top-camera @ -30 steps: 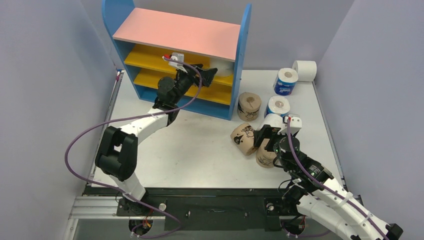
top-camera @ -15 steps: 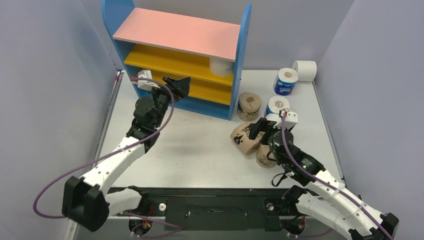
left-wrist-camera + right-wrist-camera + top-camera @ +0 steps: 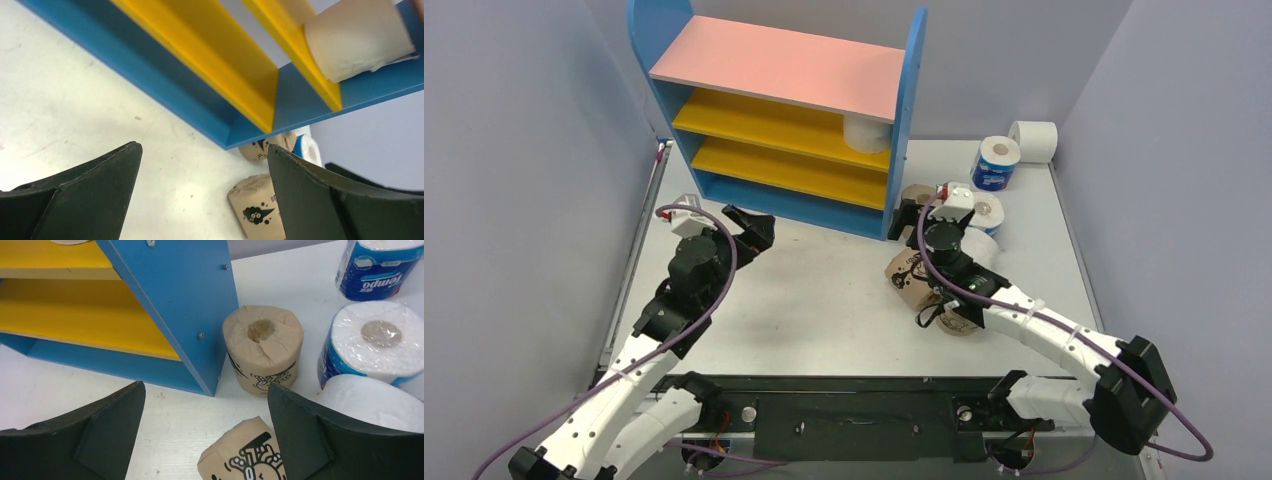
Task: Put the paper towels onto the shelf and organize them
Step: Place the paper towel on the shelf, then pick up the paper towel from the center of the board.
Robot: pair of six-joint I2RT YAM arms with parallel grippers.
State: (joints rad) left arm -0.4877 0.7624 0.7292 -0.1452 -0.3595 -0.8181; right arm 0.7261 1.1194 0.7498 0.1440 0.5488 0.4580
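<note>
While one white roll [image 3: 867, 133] sits on the shelf [image 3: 774, 65] (upper yellow board, right end, close to the blue side panel), the other paper towels are all on the table [image 3: 824, 290], right of the shelf.

- upright tan roll [image 3: 262, 347]: stands core-up just beside the foot of the shelf's right panel, black print on its side.
- near blue roll [image 3: 372, 340]: upright, just right of the upright tan roll.
- far blue roll [image 3: 380, 265]: upright, behind the near blue roll, "Tempo" on the wrapper.
- plain white roll [image 3: 370, 402]: close in front of the near blue roll; can't tell if they touch.
- lying tan roll [image 3: 242, 452]: on its side, on the near side of the upright tan roll, cartoon print facing up.
- third tan roll [image 3: 959, 318]: mostly hidden under the right arm, beside the lying tan roll.
- far white roll [image 3: 1034, 140]: on its side near the far right corner of the table, beside the far blue roll.

The right gripper [image 3: 204, 387] has its fingers spread wide with nothing between them. It's over the table, pointed at the upright tan roll and the shelf's right panel, with the lying tan roll just below it in the wrist view.

The left gripper [image 3: 749, 225] is also spread wide and empty, over the table just in front of the shelf's blue base and aimed at the shelf.
</note>
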